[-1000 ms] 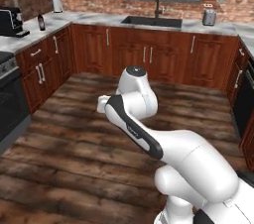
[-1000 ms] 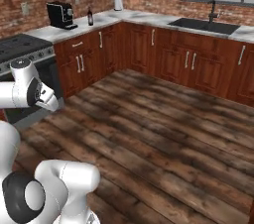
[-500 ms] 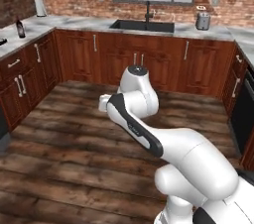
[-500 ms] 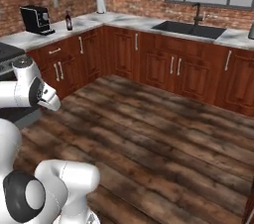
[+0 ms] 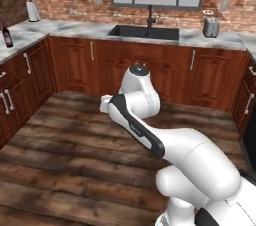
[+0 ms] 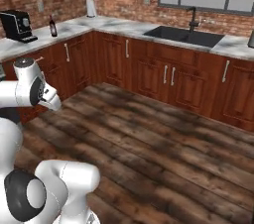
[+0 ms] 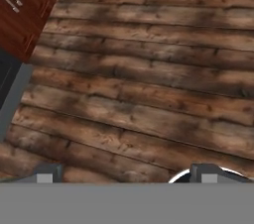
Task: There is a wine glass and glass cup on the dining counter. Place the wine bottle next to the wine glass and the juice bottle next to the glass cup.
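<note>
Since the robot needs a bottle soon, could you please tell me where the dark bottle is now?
The dark bottle stands on the marble wall counter at the left of the right base view, between the black coffee machine and the paper towel roll.

Matt dark wood floor (image 7: pixel 149 69), glossy red-brown wood cabinets (image 5: pixel 165 70), veined marble counter (image 6: pixel 119 26).

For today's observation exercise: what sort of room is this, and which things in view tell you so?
A home kitchen, rendered. A sink with a dark faucet sits in a marble counter over red-brown cabinets, and a coffee machine and toaster stand on it.
</note>
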